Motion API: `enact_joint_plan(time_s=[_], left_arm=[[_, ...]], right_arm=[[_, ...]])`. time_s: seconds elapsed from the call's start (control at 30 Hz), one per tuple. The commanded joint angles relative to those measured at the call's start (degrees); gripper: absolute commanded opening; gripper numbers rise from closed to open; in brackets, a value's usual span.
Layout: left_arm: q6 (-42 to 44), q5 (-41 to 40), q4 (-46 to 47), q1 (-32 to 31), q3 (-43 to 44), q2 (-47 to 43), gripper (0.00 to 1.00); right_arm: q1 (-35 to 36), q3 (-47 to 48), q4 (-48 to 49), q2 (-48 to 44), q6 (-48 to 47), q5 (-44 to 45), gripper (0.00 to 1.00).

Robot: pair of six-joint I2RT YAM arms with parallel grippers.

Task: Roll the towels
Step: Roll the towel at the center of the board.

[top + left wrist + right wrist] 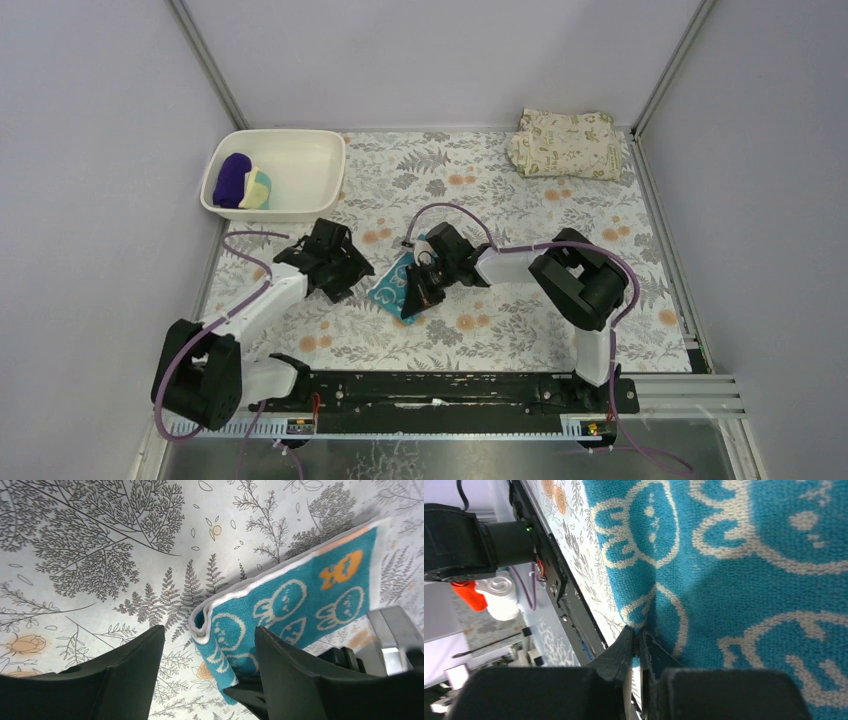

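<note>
The teal towel (392, 285) with white swirls lies mid-table, folded over along one edge. My right gripper (413, 296) is shut on its near edge, pinching a fold; the right wrist view shows the cloth (734, 565) clamped at the fingertips. My left gripper (352, 278) is open just left of the towel; the left wrist view shows the towel's folded corner (235, 630) between its fingers. The rolled purple towel (232, 178) and the pale yellow towel (259, 188) lie in the white basin (300, 150).
The beige leaf-printed folded cloth (565, 143) lies at the back right. The table wears a floral cover (480, 180). A black rail (450, 390) runs along the near edge between the arm bases.
</note>
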Motion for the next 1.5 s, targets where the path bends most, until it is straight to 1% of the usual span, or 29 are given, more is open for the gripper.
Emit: enact_joint_plan(time_s=[0.0, 0.17, 0.4, 0.57, 0.73, 0.9, 1.0, 1.27, 1.37, 1.47], left_arm=[[2.2, 1.3, -1.9, 1.5, -2.2, -4.1, 0.68], [3.0, 4.5, -1.7, 1.6, -5.7, -8.4, 0.71], [2.5, 8.3, 0.2, 1.6, -10.7, -12.5, 0.71], [2.3, 12.7, 5.6, 1.5, -13.1, -13.3, 0.71], [2.2, 15.5, 10.4, 1.5, -13.2, -10.7, 0.71], [1.6, 16.7, 14.1, 1.5, -12.9, -8.2, 0.64], [1.3, 16.1, 15.4, 1.5, -13.1, -6.8, 0.59], [-0.9, 13.7, 18.3, 1.5, -12.8, -2.0, 0.5], [-1.5, 12.6, 18.0, 1.6, -12.1, -0.1, 0.47], [-2.1, 11.5, 17.6, 1.5, -11.8, 1.6, 0.46]], right_arm=[[-1.9, -0.7, 5.5, 1.9, 6.1, -7.5, 0.02], [-4.2, -1.8, 8.6, 4.3, 10.2, -9.6, 0.02], [-6.2, -2.3, 10.7, 7.7, 13.7, -11.2, 0.02], [-6.3, -1.7, 9.7, 8.2, 13.5, -11.1, 0.03], [-6.3, -0.3, 7.5, 8.2, 12.4, -10.6, 0.03], [-6.3, 0.8, 5.3, 7.8, 11.3, -10.0, 0.04], [-6.2, 1.3, 4.1, 7.5, 10.8, -9.6, 0.04], [-6.3, 4.4, -1.2, 6.4, 7.7, -8.2, 0.05], [-6.2, 5.7, -4.0, 5.7, 5.8, -7.3, 0.07], [-6.2, 7.5, -8.2, 4.5, 3.1, -5.8, 0.14]])
